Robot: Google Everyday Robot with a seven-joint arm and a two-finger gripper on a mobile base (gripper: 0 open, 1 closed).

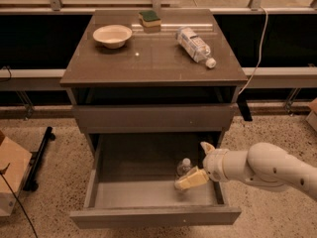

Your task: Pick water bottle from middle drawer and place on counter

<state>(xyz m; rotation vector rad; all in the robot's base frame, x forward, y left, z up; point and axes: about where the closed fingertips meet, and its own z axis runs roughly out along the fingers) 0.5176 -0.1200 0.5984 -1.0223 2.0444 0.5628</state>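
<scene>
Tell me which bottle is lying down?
The bigger clear plastic bottle with the white-blue label lies sideways on the brown counter; the small clear bottle stands in the drawer by the gripper.

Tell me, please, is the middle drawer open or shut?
Open: the middle drawer is pulled out, the water bottle and the gripper inside it.

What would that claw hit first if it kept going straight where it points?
Likely the water bottle standing in the middle drawer, right at the open gripper's fingers; depth is hard to judge.
</scene>
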